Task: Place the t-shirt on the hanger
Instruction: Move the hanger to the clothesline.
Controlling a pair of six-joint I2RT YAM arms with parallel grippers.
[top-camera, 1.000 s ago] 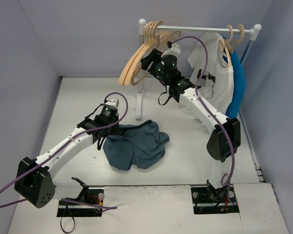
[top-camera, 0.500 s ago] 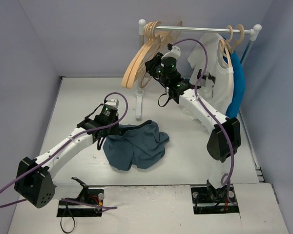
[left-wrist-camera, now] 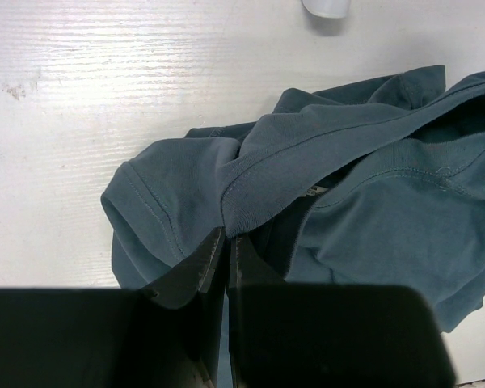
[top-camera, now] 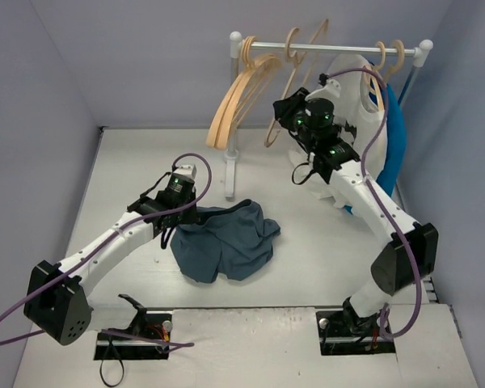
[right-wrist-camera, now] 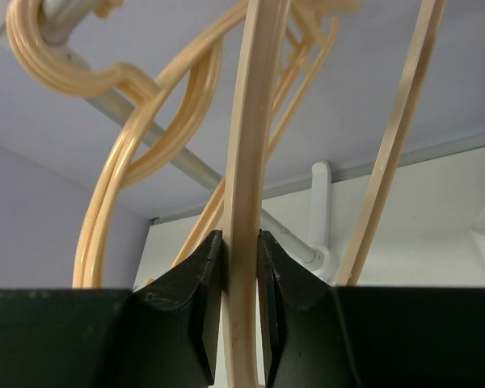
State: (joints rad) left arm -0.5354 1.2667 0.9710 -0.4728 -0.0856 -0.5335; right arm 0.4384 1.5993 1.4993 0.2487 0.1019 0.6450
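The slate-blue t-shirt [top-camera: 226,238] lies crumpled on the white table in front of the rack. My left gripper [top-camera: 186,217] is at its left edge, and the left wrist view shows the jaws [left-wrist-camera: 226,238] shut on a ribbed fold of the t-shirt [left-wrist-camera: 372,202]. My right gripper [top-camera: 295,107] is raised just below the rail and is shut on one arm of the pale wooden hanger [top-camera: 272,133]. The hanger's hook is still over the rail, and it hangs tilted. In the right wrist view the hanger's arm [right-wrist-camera: 250,145] runs up between the jaws [right-wrist-camera: 242,242].
The white rack rail [top-camera: 339,48] carries other wooden hangers [top-camera: 234,97] bunched at its left end. A white printed t-shirt [top-camera: 356,105] and a bright blue garment [top-camera: 394,137] hang at its right end. The rack's left post [top-camera: 231,170] stands just behind the t-shirt.
My right gripper has slid the hanger rightward along the rail, away from the bunch at the left end. The left arm and the t-shirt have not moved.
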